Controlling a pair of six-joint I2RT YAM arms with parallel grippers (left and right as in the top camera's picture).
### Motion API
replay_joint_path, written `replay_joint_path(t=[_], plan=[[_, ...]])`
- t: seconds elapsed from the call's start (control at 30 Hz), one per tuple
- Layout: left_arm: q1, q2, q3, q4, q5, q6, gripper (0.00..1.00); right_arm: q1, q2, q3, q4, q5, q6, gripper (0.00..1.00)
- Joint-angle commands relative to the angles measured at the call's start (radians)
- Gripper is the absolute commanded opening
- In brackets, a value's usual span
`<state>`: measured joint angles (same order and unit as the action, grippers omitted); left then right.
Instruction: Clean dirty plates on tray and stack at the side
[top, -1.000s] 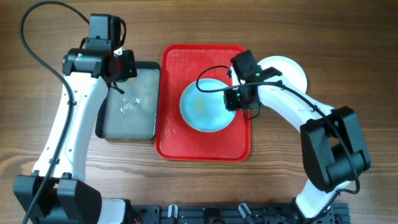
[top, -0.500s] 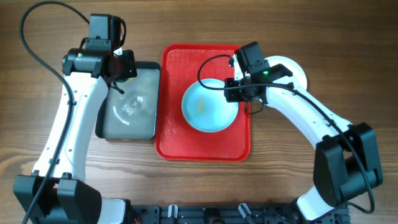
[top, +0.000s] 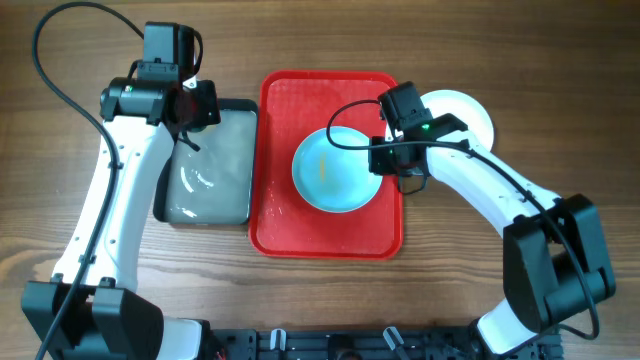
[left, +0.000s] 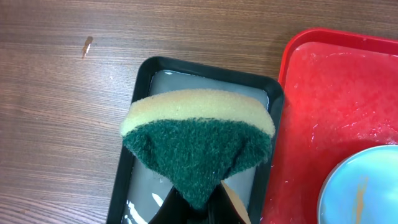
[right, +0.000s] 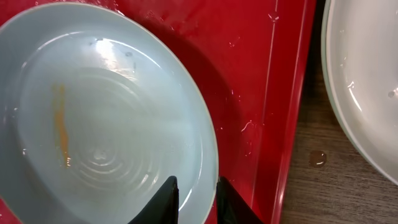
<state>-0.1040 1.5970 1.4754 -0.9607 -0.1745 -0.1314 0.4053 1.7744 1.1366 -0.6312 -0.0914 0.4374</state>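
A pale blue plate (top: 335, 172) (right: 106, 118) lies in the red tray (top: 300, 230) (right: 273, 93), with an orange smear (right: 60, 127) on its inside. My right gripper (top: 380, 160) (right: 197, 183) is at the plate's right edge. One finger is inside the rim and one outside, closing on it. A white plate (top: 472, 112) (right: 367, 81) rests on the table to the right of the tray. My left gripper (top: 190, 122) (left: 199, 208) hangs over the dark pan (top: 205, 185) (left: 205, 65), shut on a green and yellow sponge (left: 199, 137).
The dark pan holds shallow water and sits against the tray's left side. The tray floor is wet. A water drop (right: 317, 158) lies on the wooden table between the tray and the white plate.
My right gripper has shifted a little to the right along the plate's edge and its fingers have narrowed on the rim. The plate slid slightly right. The left arm has stayed put.
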Motion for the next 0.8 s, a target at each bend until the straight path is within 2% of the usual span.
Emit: replay_joint_path(t=[0.0,0.3,0.53,0.77], plan=[[-0.002,0.008,-0.006,0.006,0.002,0.02,0.04,-0.002,0.004,-0.06,0.058,0.019,0.037,0.21],[-0.002,0.008,-0.006,0.006,0.002,0.02,0.04,-0.002,0.004,-0.082,0.081,0.017,0.063,0.2],[-0.002,0.008,-0.006,0.001,0.002,0.02,0.04,-0.001,0.004,-0.115,0.11,0.016,0.116,0.12],[-0.002,0.008,-0.006,0.001,0.002,0.02,0.04,0.0,0.004,-0.115,0.122,0.016,0.134,0.12]])
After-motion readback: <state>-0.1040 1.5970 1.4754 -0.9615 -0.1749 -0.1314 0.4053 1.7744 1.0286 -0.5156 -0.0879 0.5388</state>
